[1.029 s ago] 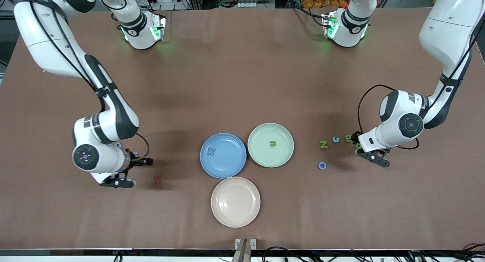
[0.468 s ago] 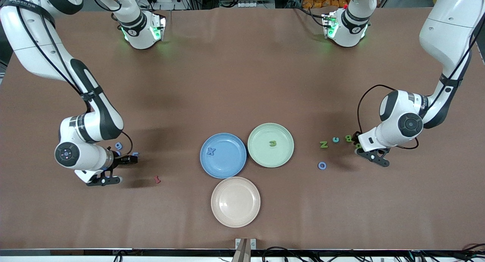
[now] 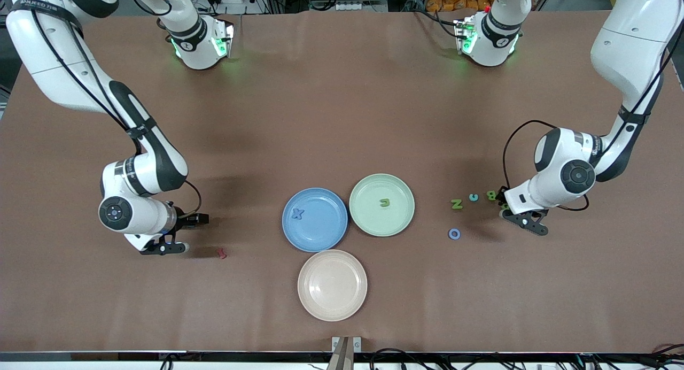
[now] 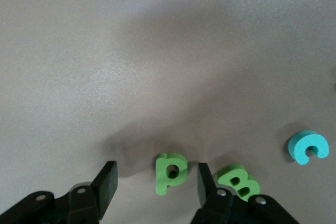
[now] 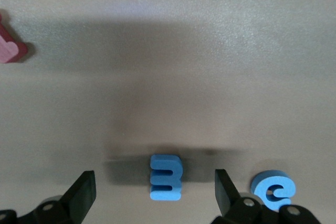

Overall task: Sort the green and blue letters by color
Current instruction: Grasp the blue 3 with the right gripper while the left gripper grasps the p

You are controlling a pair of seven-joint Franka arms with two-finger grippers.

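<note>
The left pincer (image 4: 156, 184) has narrowed around a green letter (image 4: 170, 172) on the surface (image 3: 342, 118), not yet gripping, so a pickup looks near. The right pincer (image 5: 155, 192), wide open, has shifted over a blue letter (image 5: 166, 177). The blue plate (image 3: 320, 236) holds one blue letter, the green plate (image 3: 368, 220) one green; the beige plate (image 3: 332, 285) is empty.

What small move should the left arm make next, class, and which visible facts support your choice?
Probably finish closing the left gripper on the green p. In the left wrist view the p lies on the table between the open fingers, with gaps on both sides, so nothing is gripped yet. The green B sits just outside one finger, so close carefully. Lifting toward the green plate comes after.
</note>
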